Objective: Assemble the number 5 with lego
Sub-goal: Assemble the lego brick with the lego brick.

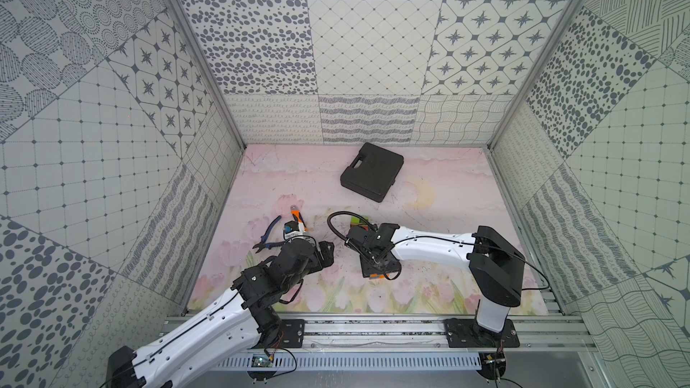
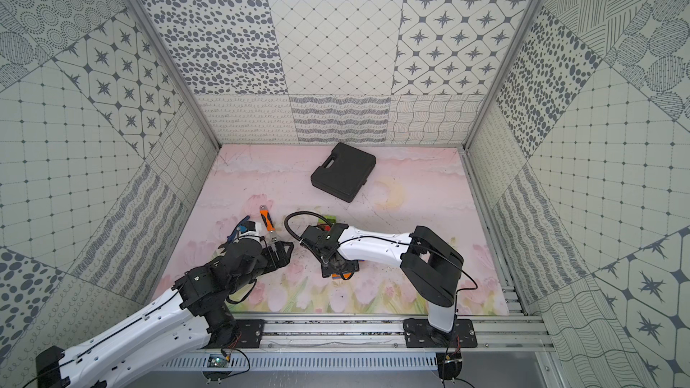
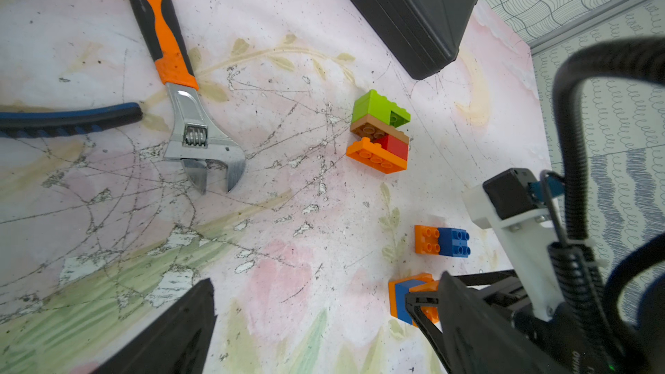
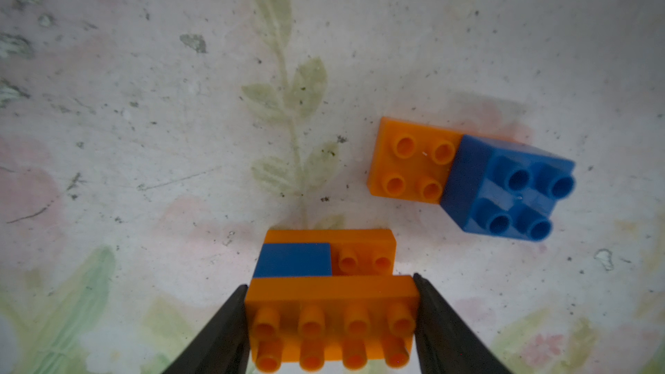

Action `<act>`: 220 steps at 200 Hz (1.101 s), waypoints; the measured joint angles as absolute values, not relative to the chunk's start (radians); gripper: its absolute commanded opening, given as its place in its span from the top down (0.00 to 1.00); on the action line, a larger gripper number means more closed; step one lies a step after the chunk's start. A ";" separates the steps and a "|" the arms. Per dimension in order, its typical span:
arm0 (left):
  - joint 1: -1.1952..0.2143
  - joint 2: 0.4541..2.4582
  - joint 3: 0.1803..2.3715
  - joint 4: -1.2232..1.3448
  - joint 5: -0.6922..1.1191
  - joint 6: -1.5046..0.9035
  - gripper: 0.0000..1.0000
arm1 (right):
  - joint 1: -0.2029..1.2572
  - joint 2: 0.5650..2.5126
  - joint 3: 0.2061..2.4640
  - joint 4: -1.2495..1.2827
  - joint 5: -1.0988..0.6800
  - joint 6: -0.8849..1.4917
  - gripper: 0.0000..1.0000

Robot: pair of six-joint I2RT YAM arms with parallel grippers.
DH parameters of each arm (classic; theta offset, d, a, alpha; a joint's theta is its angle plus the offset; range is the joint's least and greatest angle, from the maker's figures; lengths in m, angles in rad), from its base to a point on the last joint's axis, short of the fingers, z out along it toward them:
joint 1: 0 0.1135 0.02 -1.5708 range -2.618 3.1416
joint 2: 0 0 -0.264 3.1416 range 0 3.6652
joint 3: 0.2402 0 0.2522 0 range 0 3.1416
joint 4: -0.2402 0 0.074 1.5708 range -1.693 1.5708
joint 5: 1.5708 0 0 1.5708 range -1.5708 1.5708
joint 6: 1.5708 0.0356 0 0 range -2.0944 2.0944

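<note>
On the tabletop (image 1: 448,199), on the arm-base side of the black case (image 1: 372,172), the right gripper (image 4: 330,282) is clamped across the top orange brick (image 4: 331,325) of an orange-and-blue lego stack (image 4: 295,260), likely to join it to the orange-blue pair (image 4: 467,181) near it, while the left gripper (image 2: 280,252) hangs wide apart, empty.

White arms (image 1: 429,246), black joints (image 1: 493,266), black cables (image 1: 332,221)

Even bright light, soft shadows; wrist views blurred near lens, edges warped.
</note>
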State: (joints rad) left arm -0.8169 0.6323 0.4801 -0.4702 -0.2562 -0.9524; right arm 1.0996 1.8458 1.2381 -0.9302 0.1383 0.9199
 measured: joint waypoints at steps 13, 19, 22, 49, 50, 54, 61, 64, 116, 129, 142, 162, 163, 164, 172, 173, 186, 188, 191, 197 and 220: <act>-0.817 0.629 0.482 -0.475 -0.262 -0.953 0.00 | 1.100 1.847 1.238 -0.931 0.141 0.922 0.42; -0.817 0.627 0.482 -0.477 -0.265 -0.954 0.00 | 1.100 1.847 1.238 -0.931 0.142 0.922 0.42; -0.817 0.627 0.482 -0.478 -0.266 -0.954 0.00 | 1.100 1.847 1.238 -0.931 0.143 0.923 0.42; -0.817 0.624 0.482 -0.487 -0.274 -0.954 0.00 | 1.100 1.852 1.244 -0.937 0.146 0.926 0.42; -0.817 0.624 0.482 -0.487 -0.274 -0.954 0.00 | 1.100 1.852 1.245 -0.937 0.146 0.926 0.42; -0.817 0.623 0.482 -0.488 -0.275 -0.954 0.00 | 1.101 1.853 1.245 -0.938 0.146 0.926 0.42; -0.817 0.623 0.482 -0.490 -0.276 -0.954 0.00 | 1.101 1.853 1.247 -0.940 0.147 0.926 0.42; -0.817 0.623 0.483 -0.491 -0.276 -0.955 0.00 | 1.101 1.854 1.249 -0.941 0.147 0.926 0.42; -0.817 0.615 0.492 -0.509 -0.277 -0.955 0.00 | 1.102 1.847 1.265 -0.950 0.149 0.925 0.41; -0.817 0.614 0.495 -0.511 -0.278 -0.955 0.00 | 1.102 1.839 1.268 -0.952 0.151 0.925 0.39; -0.817 0.615 0.497 -0.511 -0.278 -0.954 0.00 | 1.102 1.838 1.268 -0.952 0.154 0.925 0.39; -0.817 0.618 0.499 -0.511 -0.278 -0.954 0.00 | 1.102 1.836 1.268 -0.952 0.159 0.925 0.33; -0.817 0.619 0.499 -0.511 -0.278 -0.954 0.00 | 1.102 1.836 1.268 -0.952 0.159 0.925 0.33; -0.817 0.619 0.499 -0.511 -0.278 -0.954 0.00 | 1.102 1.836 1.268 -0.952 0.159 0.925 0.32; -0.817 0.622 0.499 -0.511 -0.278 -0.953 0.00 | 1.102 1.835 1.268 -0.952 0.159 0.925 0.31; -0.817 0.622 0.499 -0.511 -0.278 -0.953 0.00 | 1.102 1.835 1.268 -0.952 0.159 0.925 0.31; -0.817 0.625 0.499 -0.511 -0.278 -0.953 0.00 | 1.102 1.833 1.268 -0.952 0.159 0.924 0.27; -0.817 0.626 0.499 -0.511 -0.278 -0.953 0.00 | 1.102 1.832 1.268 -0.952 0.159 0.925 0.26; -0.817 0.626 0.499 -0.511 -0.278 -0.953 0.00 | 1.102 1.831 1.268 -0.952 0.159 0.924 0.24; -0.817 0.627 0.499 -0.511 -0.278 -0.953 0.00 | 1.102 1.830 1.266 -0.950 0.161 0.927 0.21; -0.817 0.630 0.500 -0.511 -0.276 -0.953 0.00 | 1.099 1.816 1.244 -0.948 0.167 0.923 0.16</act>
State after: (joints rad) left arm -0.8169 0.6296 0.4995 -0.5114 -0.2756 -0.9527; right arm 1.0992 1.8160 1.2438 -0.9478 0.1665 0.9234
